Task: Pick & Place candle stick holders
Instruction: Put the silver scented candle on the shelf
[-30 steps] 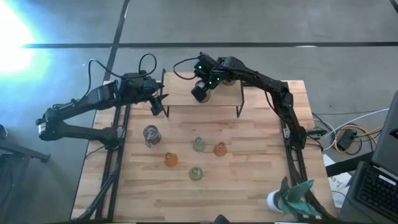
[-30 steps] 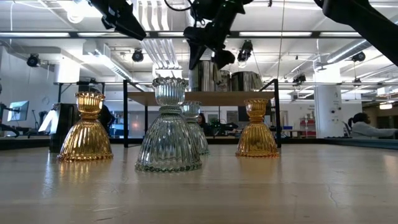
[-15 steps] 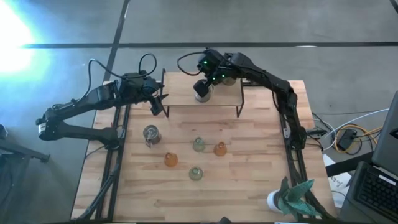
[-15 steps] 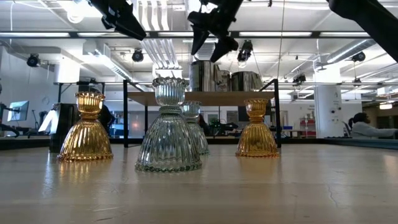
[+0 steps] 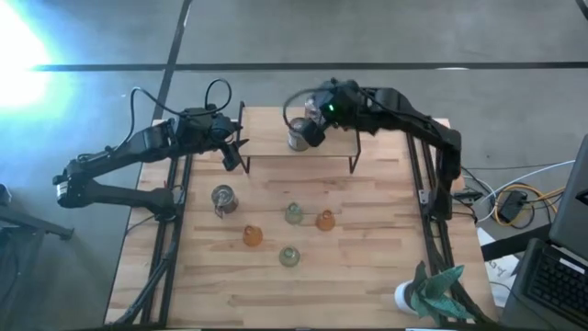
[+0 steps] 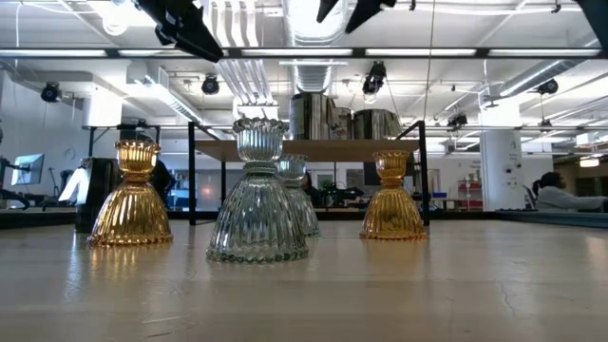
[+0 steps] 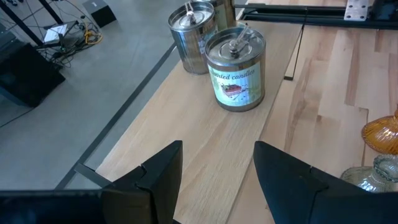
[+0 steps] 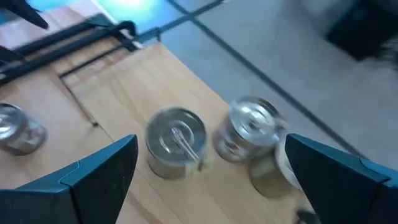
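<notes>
A wooden shelf point(image 5: 276, 156) on a black frame stands at the table's far side and bears silvery cans point(image 8: 175, 143) point(image 8: 249, 130). My right gripper point(image 8: 217, 186) hovers open above them point(image 5: 308, 136), holding nothing. My left gripper point(image 7: 217, 180) stays open in the air at the shelf's left end point(image 5: 234, 152), facing the cans point(image 7: 235, 74). One more silvery can point(image 5: 223, 198) stands on the table. Two amber glass holders point(image 5: 324, 220) point(image 5: 252, 235) and two clear green ones point(image 5: 293, 213) point(image 5: 289, 256) stand upright at mid table.
A white pot with a teal plant point(image 5: 427, 294) stands at the table's near right corner. Black rails point(image 5: 175, 230) run along the table's left and right sides. The table's near half in front of the glass holders is bare wood point(image 6: 380, 285).
My right gripper has risen from just over the shelf, almost out of the top of the low view. It has drawn back toward the table's right and tipped nearer to level, its fingers staying open. The cans on the shelf have kept their places.
</notes>
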Tool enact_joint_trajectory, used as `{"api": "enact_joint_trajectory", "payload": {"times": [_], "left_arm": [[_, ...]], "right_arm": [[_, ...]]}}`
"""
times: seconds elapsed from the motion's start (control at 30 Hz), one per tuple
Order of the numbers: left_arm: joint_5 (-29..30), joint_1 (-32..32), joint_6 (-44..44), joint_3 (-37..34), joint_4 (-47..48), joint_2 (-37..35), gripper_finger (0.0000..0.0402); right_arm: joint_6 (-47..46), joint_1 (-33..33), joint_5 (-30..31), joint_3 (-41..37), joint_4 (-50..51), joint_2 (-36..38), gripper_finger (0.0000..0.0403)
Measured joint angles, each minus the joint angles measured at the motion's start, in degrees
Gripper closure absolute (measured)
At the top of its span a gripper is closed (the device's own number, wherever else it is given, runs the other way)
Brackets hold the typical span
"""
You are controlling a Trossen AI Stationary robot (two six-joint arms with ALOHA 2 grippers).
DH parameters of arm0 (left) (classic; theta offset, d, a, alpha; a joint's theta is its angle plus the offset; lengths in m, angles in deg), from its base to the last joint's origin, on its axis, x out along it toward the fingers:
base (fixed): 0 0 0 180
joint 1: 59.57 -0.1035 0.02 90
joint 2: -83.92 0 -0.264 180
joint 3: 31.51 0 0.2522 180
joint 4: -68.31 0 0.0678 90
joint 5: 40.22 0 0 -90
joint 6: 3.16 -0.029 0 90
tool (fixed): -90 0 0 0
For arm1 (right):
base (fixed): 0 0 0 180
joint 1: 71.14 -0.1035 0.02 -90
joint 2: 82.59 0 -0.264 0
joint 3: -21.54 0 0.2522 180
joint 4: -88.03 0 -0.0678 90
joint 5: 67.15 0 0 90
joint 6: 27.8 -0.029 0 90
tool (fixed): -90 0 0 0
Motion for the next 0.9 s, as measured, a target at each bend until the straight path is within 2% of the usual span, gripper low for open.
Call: {"api": "enact_joint_trajectory", "payload": {"times": [0.13, 0.27, 0.4, 0.67, 0.9], "left_arm": [[0.0, 0.0, 0.0, -0.7, 0.2, 0.0, 0.0200], [0.0, 0.0, 0.0, -1.1, 0.1, 0.0, 0.0200], [0.0, 0.0, 0.0, -1.4, 0.0, 0.0, 0.0200], [0.0, 0.0, 0.0, -1.5, 0.0, 0.0, 0.0200], [0.0, 0.0, 0.0, -1.6, 0.0, 0.0, 0.0200]], "right_arm": [[-5.1, -4.6, 8.9, -0.5, 5.5, -0.1, 0.0012], [-8.1, -7.9, 16.3, -3.6, 7.1, -0.8, 0.0061], [-11.4, -8.9, 18.2, -9.3, 6.5, -0.7, 0.0151], [-19.5, -9.0, 21.6, -24.7, -1.2, 2.5, 0.0372], [-15.5, -9.0, 18.5, -43.0, -22.5, 13.0, 0.0394]]}}
